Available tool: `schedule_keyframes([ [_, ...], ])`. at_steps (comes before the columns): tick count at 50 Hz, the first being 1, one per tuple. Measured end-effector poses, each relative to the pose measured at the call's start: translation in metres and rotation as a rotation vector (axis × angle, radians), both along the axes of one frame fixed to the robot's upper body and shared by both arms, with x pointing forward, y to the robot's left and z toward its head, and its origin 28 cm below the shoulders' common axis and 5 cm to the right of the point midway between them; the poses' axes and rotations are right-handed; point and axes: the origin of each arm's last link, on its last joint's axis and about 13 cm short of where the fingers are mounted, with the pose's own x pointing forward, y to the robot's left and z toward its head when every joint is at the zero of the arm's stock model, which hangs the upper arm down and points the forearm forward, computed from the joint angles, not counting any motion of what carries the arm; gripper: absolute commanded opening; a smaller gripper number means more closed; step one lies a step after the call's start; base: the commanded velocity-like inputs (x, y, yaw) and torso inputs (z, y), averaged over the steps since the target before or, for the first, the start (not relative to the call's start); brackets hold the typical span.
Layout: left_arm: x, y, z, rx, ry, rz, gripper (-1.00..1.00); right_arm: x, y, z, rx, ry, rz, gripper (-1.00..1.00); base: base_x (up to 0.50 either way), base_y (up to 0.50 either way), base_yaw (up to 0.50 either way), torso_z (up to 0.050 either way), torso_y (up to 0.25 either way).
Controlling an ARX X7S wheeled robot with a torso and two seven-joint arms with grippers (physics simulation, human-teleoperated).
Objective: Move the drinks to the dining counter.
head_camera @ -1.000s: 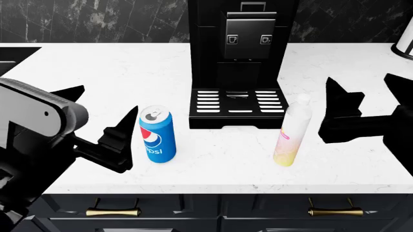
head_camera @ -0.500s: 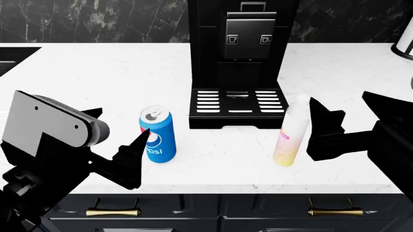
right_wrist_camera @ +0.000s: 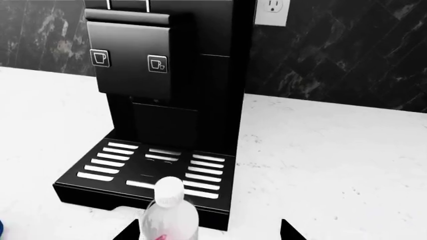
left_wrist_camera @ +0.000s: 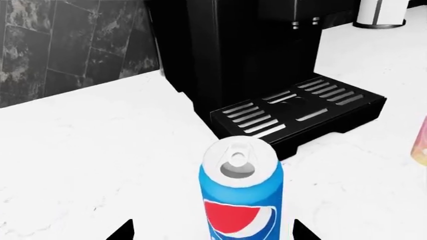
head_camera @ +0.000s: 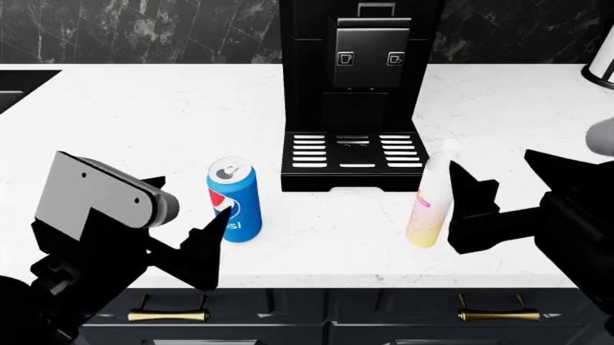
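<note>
Left claw [head_camera: 197,241] spread wide, empty, fingertips flanking the cola can [head_camera: 234,199] on the bench [head_camera: 144,122]. Right claw [head_camera: 499,194] wide, apparently just beside the bottle [head_camera: 431,195], contact unclear.

— What moved in the last second?
— The left pincer [head_camera: 182,237] dropped toward the tabletop's front edge and now sits just before the cola can [head_camera: 233,200].
— And the right?
— The right pincer [head_camera: 508,188] slid inward, closer to the white bottle [head_camera: 433,195].
</note>
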Motion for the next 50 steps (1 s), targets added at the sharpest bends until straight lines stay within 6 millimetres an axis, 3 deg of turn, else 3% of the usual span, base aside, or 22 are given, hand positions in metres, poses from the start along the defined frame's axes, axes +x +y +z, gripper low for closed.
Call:
schedule_keyframes([
  [25, 0.033, -0.009, -0.019, -0.029, 0.058, -0.054, 1.0, -0.003, -0.002, -0.002, -0.005, 0.003, -0.005, 1.0, 0.0, 0.0, 0.0, 0.0, 0.0],
  [45, 0.046, -0.015, -0.029, -0.041, 0.078, -0.089, 1.0, -0.006, -0.004, -0.002, -0.008, 0.002, -0.011, 1.0, 0.0, 0.0, 0.0, 0.0, 0.0],
  [46, 0.046, -0.015, -0.029, -0.041, 0.077, -0.09, -1.0, -0.006, -0.004, -0.002, -0.007, 0.002, -0.011, 1.0, 0.0, 0.0, 0.0, 0.0, 0.0],
  [50, 0.047, -0.016, -0.029, -0.045, 0.073, -0.101, -1.0, -0.006, -0.004, -0.003, -0.007, 0.002, -0.013, 1.0, 0.0, 0.0, 0.0, 0.0, 0.0],
])
